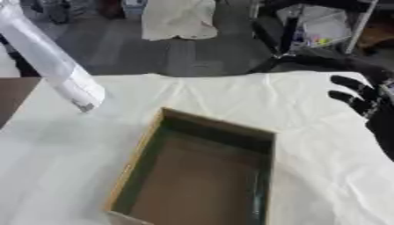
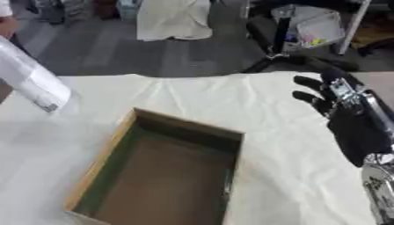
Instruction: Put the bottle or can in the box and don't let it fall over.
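Note:
An open cardboard box (image 1: 218, 126) lies on the white cloth, brown inside, with nothing in it. A long whitish, see-through bottle-like thing (image 1: 54, 66) slants in from the upper left. Its lower end carries a small grey mark and hangs just above the cloth, left of the box's far corner. A person's hand (image 2: 6, 26) shows in the background behind it. My right hand (image 2: 350, 127) is at the right edge, open with its fingers spread, well right of the box and holding nothing. My left hand is out of view.
The white cloth (image 1: 231, 96) covers the table and is wrinkled. Bare dark tabletop (image 1: 14, 96) shows at the left edge. Beyond the table lie grey floor, a draped white sheet (image 1: 181, 17) and a cart with supplies (image 2: 315, 26).

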